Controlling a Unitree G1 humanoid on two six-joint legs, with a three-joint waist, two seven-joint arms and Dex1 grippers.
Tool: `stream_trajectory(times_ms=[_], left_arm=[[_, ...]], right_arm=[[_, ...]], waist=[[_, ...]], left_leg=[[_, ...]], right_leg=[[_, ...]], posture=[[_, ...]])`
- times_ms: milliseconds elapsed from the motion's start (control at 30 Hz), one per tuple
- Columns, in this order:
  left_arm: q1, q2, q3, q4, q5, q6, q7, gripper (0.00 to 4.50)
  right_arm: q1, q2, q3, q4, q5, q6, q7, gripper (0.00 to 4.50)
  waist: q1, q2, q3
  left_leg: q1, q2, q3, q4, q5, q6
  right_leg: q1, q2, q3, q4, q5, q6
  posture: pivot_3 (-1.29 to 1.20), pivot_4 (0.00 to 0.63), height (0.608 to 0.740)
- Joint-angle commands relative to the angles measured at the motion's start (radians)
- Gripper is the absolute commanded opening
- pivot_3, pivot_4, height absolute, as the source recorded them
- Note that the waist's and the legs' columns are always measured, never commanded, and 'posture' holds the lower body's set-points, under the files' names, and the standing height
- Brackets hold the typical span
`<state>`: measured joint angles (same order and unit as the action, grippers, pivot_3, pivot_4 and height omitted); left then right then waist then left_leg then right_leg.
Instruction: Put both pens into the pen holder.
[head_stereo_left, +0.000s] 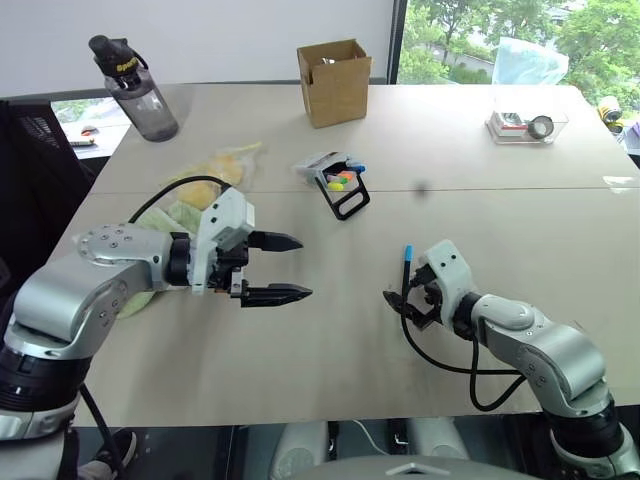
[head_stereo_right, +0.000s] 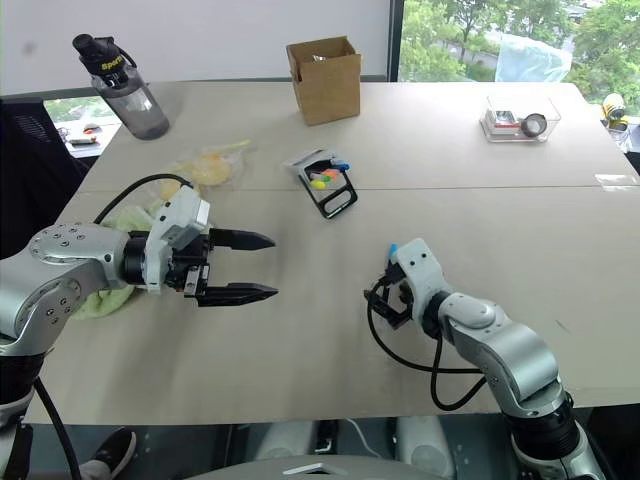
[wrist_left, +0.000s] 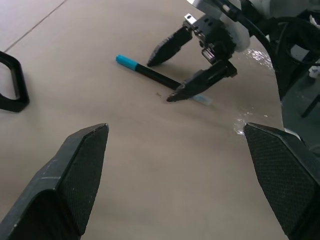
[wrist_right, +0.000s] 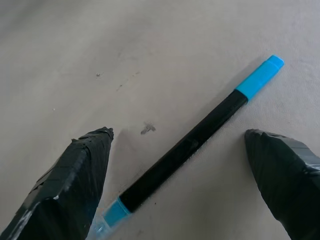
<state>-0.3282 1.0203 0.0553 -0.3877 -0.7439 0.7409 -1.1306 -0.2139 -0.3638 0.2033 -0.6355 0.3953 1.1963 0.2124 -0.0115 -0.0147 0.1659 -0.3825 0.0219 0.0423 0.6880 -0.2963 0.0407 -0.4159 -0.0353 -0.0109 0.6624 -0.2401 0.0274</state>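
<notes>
The right pincer (wrist_right: 177, 175), fingers apart, straddles the slim black blue-capped pen (wrist_right: 192, 142) on the tabletop (head_stereo_left: 330, 340); closing comes next.

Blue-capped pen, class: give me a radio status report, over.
Right tool open, straddling slim black blue-capped pen lying flat on beige table. Left tool open, empty. Small black pen holder apart, path unobstructed.
</notes>
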Motion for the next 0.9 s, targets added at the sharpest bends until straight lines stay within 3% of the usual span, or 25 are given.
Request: stream_trajectory(times_ms=[33, 233, 300, 467, 600, 700, 800, 900], left_arm=[[-0.011, 0.011, 0.035, -0.053, -0.026, 0.024, 0.005, 4.5], [-0.04, 0.014, 0.028, -0.047, -0.012, 0.037, -0.003, 4.5], [-0.046, 0.01, 0.025, -0.037, -0.007, 0.036, -0.003, 4.5], [-0.056, -0.027, 0.021, -0.022, -0.012, 0.036, 0.019, 4.5], [-0.062, -0.138, 0.032, 0.004, -0.045, 0.058, 0.106, 4.5], [-0.067, -0.238, 0.022, 0.019, -0.045, 0.062, 0.187, 4.5], [-0.127, -0.452, 0.062, 0.078, -0.101, 0.068, 0.374, 4.5], [-0.152, -0.572, 0.081, 0.101, -0.122, 0.072, 0.463, 4.5]], right_arm=[[-0.012, -0.025, 0.042, -0.028, -0.043, 0.097, -0.05, 3.63], [-0.045, -0.105, 0.075, -0.047, -0.095, 0.151, -0.066, 0.67], [-0.047, -0.11, 0.072, -0.054, -0.099, 0.158, -0.07, 0.1], [-0.048, -0.104, 0.042, -0.065, -0.113, 0.166, -0.076, 0.1], [-0.058, -0.036, -0.044, -0.058, -0.092, 0.047, -0.054, 0.1], [-0.07, 0.037, -0.094, -0.058, -0.05, -0.121, 0.003, 0.1], [-0.057, 0.115, -0.121, -0.071, 0.023, -0.359, 0.126, 0.1], [-0.046, 0.131, -0.12, -0.063, 0.039, -0.472, 0.182, 0.1]], waist=[[0.0, 0.0, 0.0], [0.002, -0.001, 0.0], [0.003, -0.001, 0.0], [0.004, -0.001, -0.001], [0.004, -0.001, -0.001], [0.0, -0.001, 0.0], [0.004, -0.001, 0.0], [0.0, -0.003, 0.0]], left_leg=[[0.0, 0.0, 0.0, 0.0, 0.0, 0.0], [0.0, 0.0, 0.0, 0.0, 0.0, 0.0], [0.0, -0.001, 0.0, 0.0, 0.0, 0.001], [0.0, -0.001, 0.0, 0.0, -0.001, 0.002], [-0.001, -0.001, 0.0, 0.0, -0.001, 0.002], [-0.001, -0.001, 0.0, 0.0, -0.001, 0.002], [-0.001, 0.0, -0.001, 0.0, -0.001, 0.002], [-0.002, -0.001, -0.003, 0.0, -0.001, 0.001]], right_leg=[[0.0, 0.0, 0.0, 0.0, 0.0, 0.0], [0.0, 0.0, 0.0, -0.001, 0.0, 0.0], [0.0, 0.0, 0.0, -0.001, 0.0, 0.0], [0.0, 0.0, 0.0, -0.001, 0.0, 0.0], [0.0, 0.0, 0.0, -0.001, 0.0, 0.0], [0.0, 0.0, 0.0, -0.001, 0.0, 0.0], [0.0, 0.0, 0.0, -0.001, 0.0, 0.0], [0.0, 0.0, -0.002, -0.001, 0.0, 0.0]], posture=[[0.0, 0.15, 0.736], [0.0, 0.15, 0.736], [0.0, 0.15, 0.736], [0.0, 0.15, 0.736], [0.0, 0.15, 0.736], [0.0, 0.15, 0.736], [0.0, 0.15, 0.736], [0.0, 0.15, 0.736]])
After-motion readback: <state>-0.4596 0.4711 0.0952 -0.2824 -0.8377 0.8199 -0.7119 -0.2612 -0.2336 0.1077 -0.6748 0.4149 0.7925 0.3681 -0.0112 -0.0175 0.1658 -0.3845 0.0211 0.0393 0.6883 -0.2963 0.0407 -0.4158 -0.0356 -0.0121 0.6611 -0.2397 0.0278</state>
